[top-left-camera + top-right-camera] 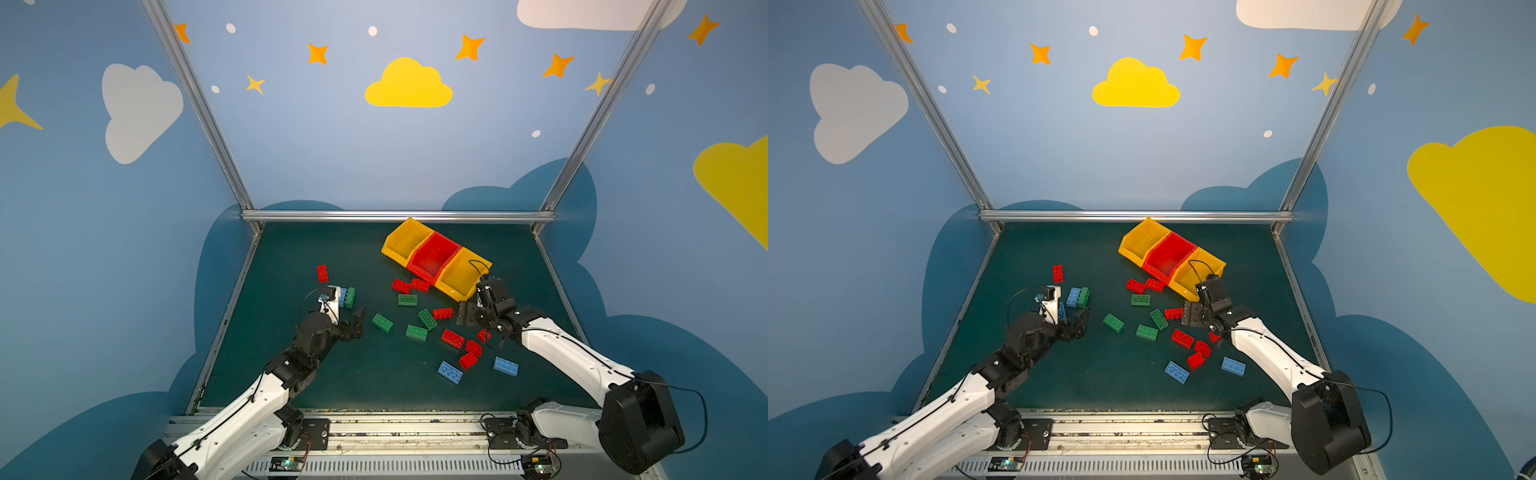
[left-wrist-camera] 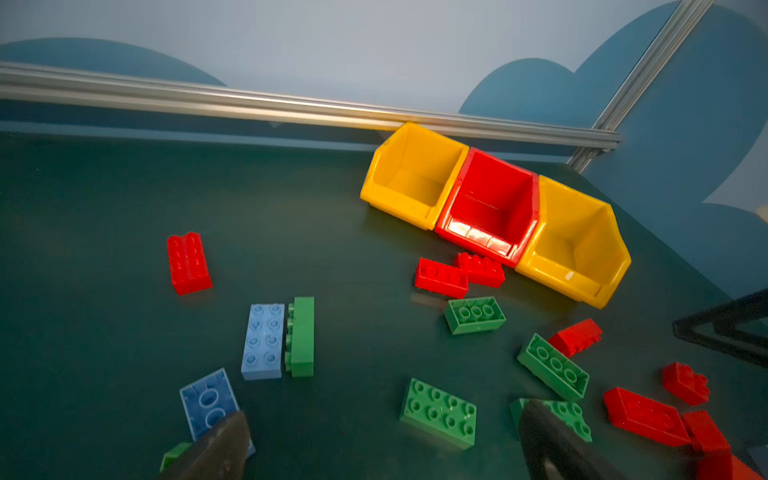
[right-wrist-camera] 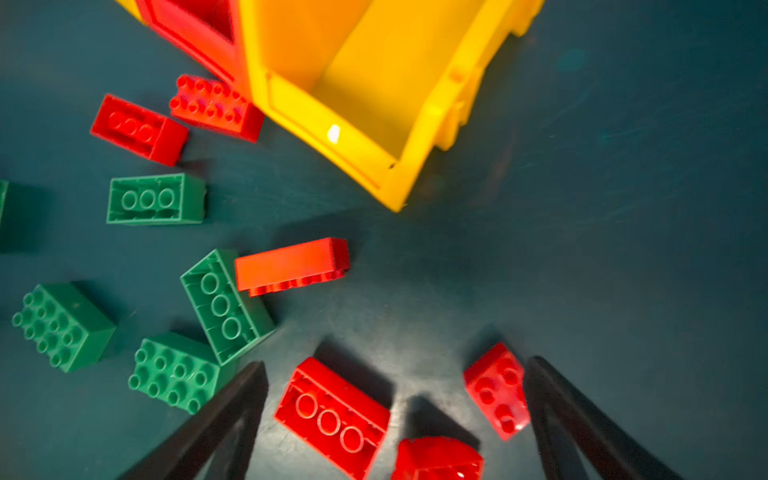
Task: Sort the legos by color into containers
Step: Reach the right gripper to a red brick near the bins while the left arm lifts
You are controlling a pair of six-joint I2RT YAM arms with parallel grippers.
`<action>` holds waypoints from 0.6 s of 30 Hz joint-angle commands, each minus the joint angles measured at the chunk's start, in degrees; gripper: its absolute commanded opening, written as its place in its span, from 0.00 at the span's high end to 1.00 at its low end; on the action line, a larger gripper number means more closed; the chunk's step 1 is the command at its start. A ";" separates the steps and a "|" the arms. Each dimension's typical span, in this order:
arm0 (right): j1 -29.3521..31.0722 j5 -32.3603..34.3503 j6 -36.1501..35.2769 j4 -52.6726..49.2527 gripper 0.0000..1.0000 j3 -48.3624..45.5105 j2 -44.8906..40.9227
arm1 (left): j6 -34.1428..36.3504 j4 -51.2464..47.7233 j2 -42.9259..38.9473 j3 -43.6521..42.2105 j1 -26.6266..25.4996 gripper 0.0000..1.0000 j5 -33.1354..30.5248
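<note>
Nothing readable is showing anywhere: no lettering, number, brand or label is appearing on the legos (image 2: 438,413) or the containers (image 2: 494,183), and the walls (image 1: 374,166) behind the containers are carrying only painted clouds and stars.

The containers (image 2: 482,239) are looking like hard glossy plastic, with the red one's front lip throwing back white glare. The legos (image 2: 438,413) are showing the same smooth plastic with a softer sheen, one green one looking a bit scuffed. The table (image 3: 582,208) is coming across as a matt dark green mat with fine pale scratches showing in the right wrist view, the rail (image 2: 291,106) along the back is reading as brushed bare metal, and the arm shells (image 1: 569,353) are looking like smooth white plastic against matt black joints.
</note>
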 commanded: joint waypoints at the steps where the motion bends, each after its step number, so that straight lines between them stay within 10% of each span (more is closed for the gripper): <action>1: 0.92 -2.52 0.56 0.89 0.06 2.24 4.53 | -1.21 -3.14 -2.57 0.06 -0.32 0.00 -0.43; 18: 4.04 -6.81 -6.01 0.37 0.06 14.32 20.73 | -2.08 -4.58 1.18 1.18 -1.17 0.00 -0.40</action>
